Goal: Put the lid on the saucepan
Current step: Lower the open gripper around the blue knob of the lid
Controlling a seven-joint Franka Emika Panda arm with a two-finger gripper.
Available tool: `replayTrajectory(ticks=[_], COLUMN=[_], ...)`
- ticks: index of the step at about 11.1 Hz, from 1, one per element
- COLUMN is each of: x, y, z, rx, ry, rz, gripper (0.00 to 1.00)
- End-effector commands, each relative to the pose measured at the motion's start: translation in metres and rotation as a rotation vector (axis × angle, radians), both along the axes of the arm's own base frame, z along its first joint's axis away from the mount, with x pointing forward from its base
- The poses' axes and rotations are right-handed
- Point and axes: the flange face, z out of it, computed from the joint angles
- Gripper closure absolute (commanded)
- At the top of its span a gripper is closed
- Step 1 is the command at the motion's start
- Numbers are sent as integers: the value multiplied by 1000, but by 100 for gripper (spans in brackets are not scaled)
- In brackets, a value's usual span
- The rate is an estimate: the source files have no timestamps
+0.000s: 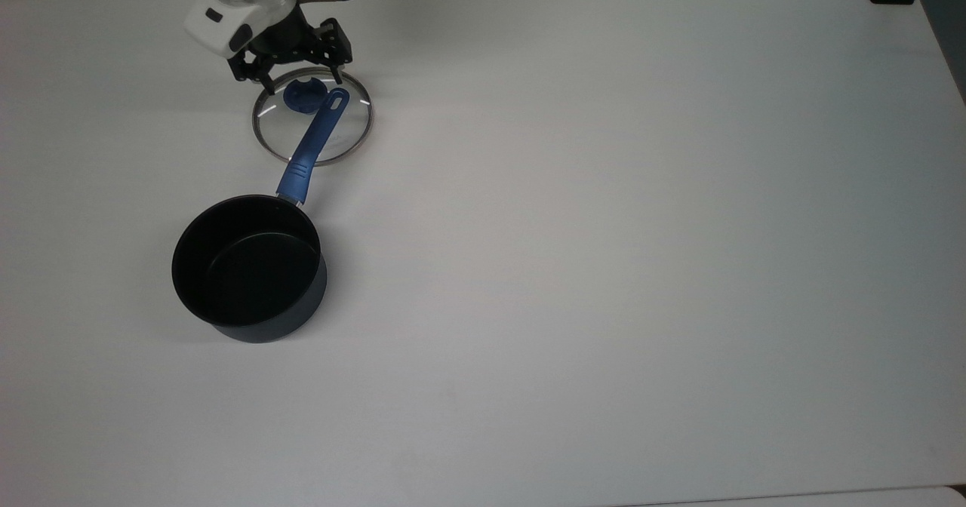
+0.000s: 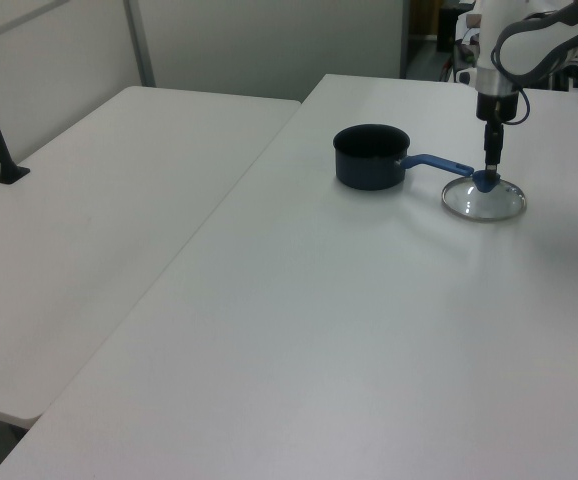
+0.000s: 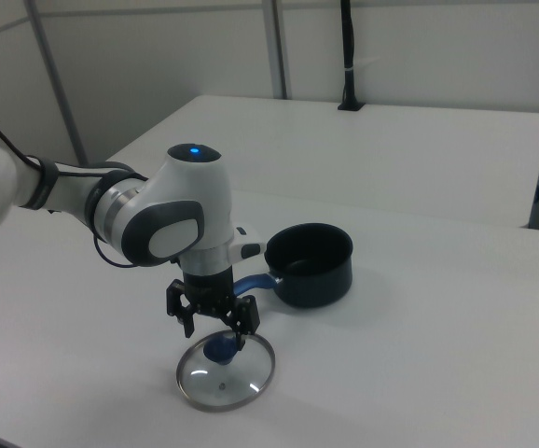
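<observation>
Hovering just above the blue knob [image 1: 302,96], the hand [image 1: 297,78] is spread wide and empty. The lid [image 1: 312,117] lies flat on the worktop [image 1: 604,228], partly under the saucepan [image 1: 249,267] handle — so the knob is best straddled squarely, then lifted clear.

lid [image 1: 312,118]: glass, blue knob, flat on table | saucepan [image 1: 249,267]: dark, upright, blue handle over lid

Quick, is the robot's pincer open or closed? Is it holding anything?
Pincer: open, holding nothing, poised just over the lid's blue knob.
</observation>
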Motion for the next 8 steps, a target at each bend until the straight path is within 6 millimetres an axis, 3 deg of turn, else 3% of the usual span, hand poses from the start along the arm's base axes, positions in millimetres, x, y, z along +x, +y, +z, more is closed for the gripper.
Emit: replayTrajectory(ticks=[1,5,8], x=[1,10,13], y=[8,5,19], z=[-10,-19,-28], rx=[10,-8,-12], ry=[-5,-46,-22], rz=[-1,-6,-13], gripper=[0,4,18])
